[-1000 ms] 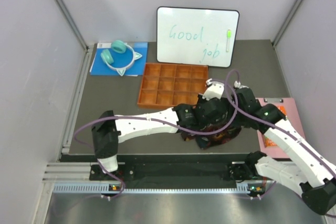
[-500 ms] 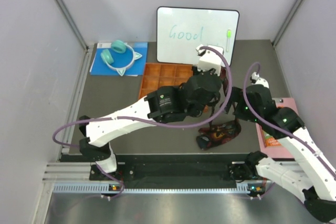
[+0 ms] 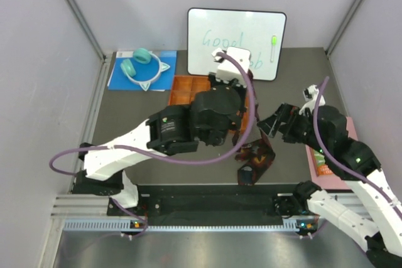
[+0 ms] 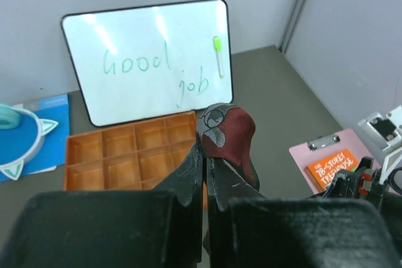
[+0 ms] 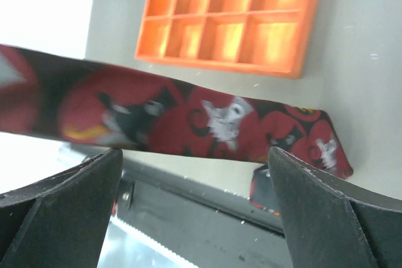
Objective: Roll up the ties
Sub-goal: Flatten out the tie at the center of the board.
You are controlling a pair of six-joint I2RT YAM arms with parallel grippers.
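Raised since a second ago, left fingers (image 4: 188, 180) pinch the tie (image 4: 227, 136), its tail on the bench (image 3: 135, 127) at the tray's (image 4: 129, 125) 5 o'clock. Right fingers (image 5: 56, 211) gape, holding nothing.

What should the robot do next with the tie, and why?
Probably close the right jaws on the tie. The left jaws are shut on one end and hold it up, the rest trails down to the table, and in the right wrist view the strip crosses between the open right jaws.
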